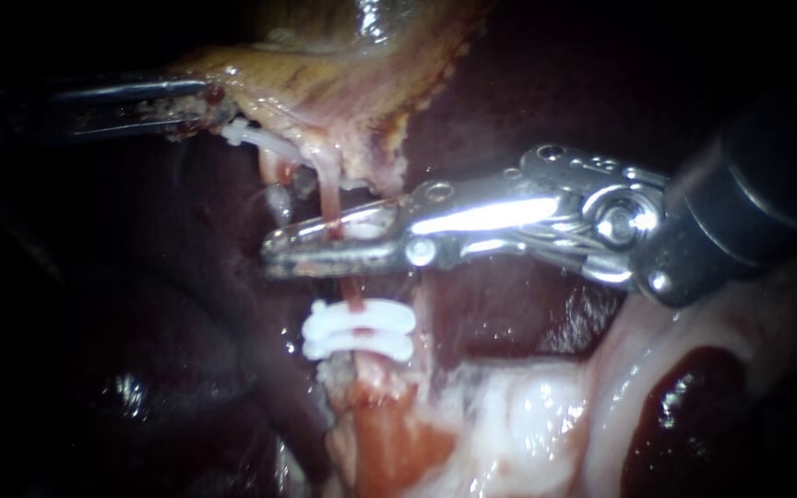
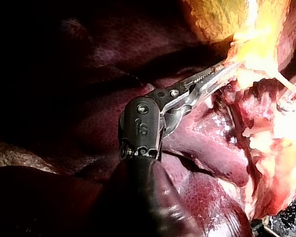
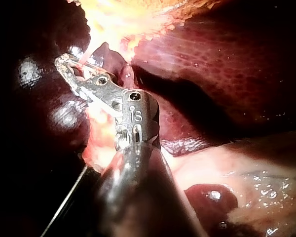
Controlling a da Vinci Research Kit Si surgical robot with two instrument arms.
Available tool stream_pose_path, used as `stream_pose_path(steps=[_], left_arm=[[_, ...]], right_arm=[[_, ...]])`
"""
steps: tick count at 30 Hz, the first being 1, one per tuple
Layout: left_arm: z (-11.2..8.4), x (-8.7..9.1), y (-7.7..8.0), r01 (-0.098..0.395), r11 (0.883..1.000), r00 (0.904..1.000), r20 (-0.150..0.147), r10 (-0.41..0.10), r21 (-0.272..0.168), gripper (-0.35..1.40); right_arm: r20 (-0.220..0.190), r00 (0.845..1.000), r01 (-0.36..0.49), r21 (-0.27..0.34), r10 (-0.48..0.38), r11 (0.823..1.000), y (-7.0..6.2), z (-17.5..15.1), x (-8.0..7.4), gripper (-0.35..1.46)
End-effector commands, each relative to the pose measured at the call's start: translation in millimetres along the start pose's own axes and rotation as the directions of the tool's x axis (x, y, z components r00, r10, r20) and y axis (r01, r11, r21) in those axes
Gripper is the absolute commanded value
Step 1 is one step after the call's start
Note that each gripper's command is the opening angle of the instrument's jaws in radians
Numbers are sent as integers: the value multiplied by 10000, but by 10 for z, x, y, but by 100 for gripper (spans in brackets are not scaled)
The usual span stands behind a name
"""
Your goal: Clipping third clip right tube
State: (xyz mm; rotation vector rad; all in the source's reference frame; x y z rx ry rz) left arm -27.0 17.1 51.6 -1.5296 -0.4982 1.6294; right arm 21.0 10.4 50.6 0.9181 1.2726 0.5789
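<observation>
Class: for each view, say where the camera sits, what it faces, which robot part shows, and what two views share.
Endoscope view: close in, facing the tube and white clips; left instrument enters from left, right instrument from right.
Left wrist view: on the left arm, looking along the left instrument to the gallbladder its jaws grip.
Right wrist view: on the right arm, looking along the right instrument, jaws open around the tube.
Shared: endoscope and right wrist views both show that tube between those jaws.
</observation>
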Motion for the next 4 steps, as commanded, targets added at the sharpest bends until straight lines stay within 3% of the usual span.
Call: stream_pose_path(steps=[1, 4], left_arm=[[0, 0, 0, 1, 10000, 10000, -1, -1, 2, -35], [1, 0, 0, 1, 10000, 10000, -2, -1, 4, -35]], right_arm=[[3, 10000, 0, -1, 0, 10000, 0, 0, 0, -35], [-2, 10000, 1, -14, -1, 10000, 2, 1, -1, -35]])
